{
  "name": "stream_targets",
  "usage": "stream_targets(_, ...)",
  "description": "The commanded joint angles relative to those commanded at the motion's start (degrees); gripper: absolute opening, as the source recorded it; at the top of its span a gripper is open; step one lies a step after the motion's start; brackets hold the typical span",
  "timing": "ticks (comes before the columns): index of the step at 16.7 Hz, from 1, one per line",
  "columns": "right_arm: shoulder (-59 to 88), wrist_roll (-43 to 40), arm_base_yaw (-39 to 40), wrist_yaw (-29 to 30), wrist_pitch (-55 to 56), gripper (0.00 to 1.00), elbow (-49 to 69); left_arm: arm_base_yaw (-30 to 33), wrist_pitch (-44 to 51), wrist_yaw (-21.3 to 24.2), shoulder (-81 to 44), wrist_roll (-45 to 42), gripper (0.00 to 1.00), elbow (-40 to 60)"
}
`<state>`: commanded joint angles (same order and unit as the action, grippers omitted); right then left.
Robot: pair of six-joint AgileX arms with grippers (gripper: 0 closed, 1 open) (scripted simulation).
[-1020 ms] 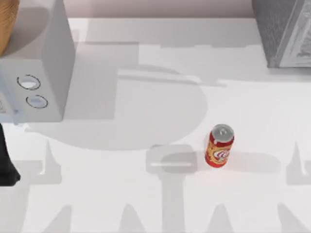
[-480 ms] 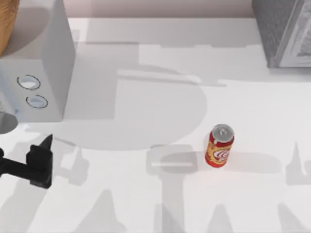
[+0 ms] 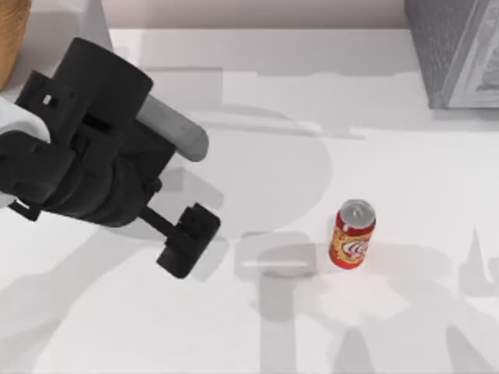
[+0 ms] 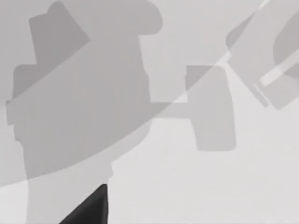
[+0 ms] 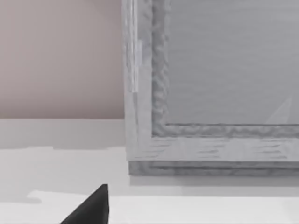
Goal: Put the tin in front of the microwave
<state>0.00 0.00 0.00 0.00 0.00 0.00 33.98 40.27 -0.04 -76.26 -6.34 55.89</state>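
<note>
Left tool [image 3: 187, 241] now farther over white table [image 3: 405, 327], pinkish wall [image 5: 60, 56] behind.

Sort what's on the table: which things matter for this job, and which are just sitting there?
For the job:
- tin, upright, right of centre
- left gripper, over the table left of the tin

Just there:
- grey box, far right corner
- wooden object, far left edge

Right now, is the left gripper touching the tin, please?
No, the left gripper hangs well apart from the upright tin.
</note>
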Motion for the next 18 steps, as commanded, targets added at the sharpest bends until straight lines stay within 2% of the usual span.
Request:
stream_targets(5, 0.0, 0.0, 0.0, 0.0, 0.0, 1.0, 0.0, 9.47, 14.58, -0.04, -25.13, 1.17, 1.0, 24.65)
stream_targets(9, 0.0, 0.0, 0.0, 0.0, 0.0, 1.0, 0.0, 14.65, 24.46, -0.02, -41.08, 3.47, 1.0, 43.24)
stream_targets(14, 0.0, 0.0, 0.0, 0.0, 0.0, 1.0, 0.0, 17.79, 33.4, -0.06, -54.2, 7.45, 1.0, 62.41)
stream_targets(18, 0.0, 0.0, 0.0, 0.0, 0.0, 1.0, 0.0, 18.54, 37.77, -0.19, -59.87, 10.45, 1.0, 73.19)
